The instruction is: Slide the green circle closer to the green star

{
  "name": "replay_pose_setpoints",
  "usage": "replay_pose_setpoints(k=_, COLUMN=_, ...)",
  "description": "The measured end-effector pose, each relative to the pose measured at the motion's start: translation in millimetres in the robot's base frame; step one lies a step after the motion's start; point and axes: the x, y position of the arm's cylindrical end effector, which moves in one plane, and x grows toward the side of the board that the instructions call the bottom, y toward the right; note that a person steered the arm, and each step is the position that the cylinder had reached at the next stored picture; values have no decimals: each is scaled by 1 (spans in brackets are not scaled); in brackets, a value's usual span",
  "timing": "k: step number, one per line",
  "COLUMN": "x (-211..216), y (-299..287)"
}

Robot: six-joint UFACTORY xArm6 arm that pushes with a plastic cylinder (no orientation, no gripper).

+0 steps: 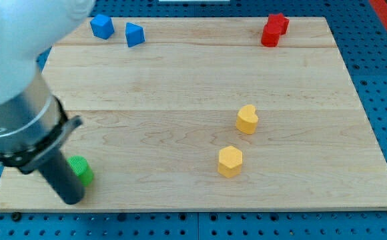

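One green block (82, 170) shows near the board's bottom left corner, partly hidden behind my rod. Its top is round, so I can tell that it is the circle, not the star. No other green block shows; the arm's large body covers the view's left and top left. My tip (71, 200) rests on the board just below and to the left of this green block, touching it or very close to it.
Two blue blocks (101, 26) (134, 34) sit at the top left. A red block pair (274, 30) is at the top right. A yellow heart (247, 119) and a yellow hexagon (230, 161) lie right of centre. The wooden board (180, 80) ends close below my tip.
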Motion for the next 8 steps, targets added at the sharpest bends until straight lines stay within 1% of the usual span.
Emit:
replay_pose_setpoints(k=1, x=0, y=-7)
replay_pose_setpoints(k=3, x=5, y=-3)
replay_pose_setpoints(k=4, x=14, y=32)
replay_pose_setpoints(k=6, x=-9, y=33)
replay_pose_setpoints(k=7, x=-15, y=18)
replay_pose_setpoints(k=8, x=-18, y=-15)
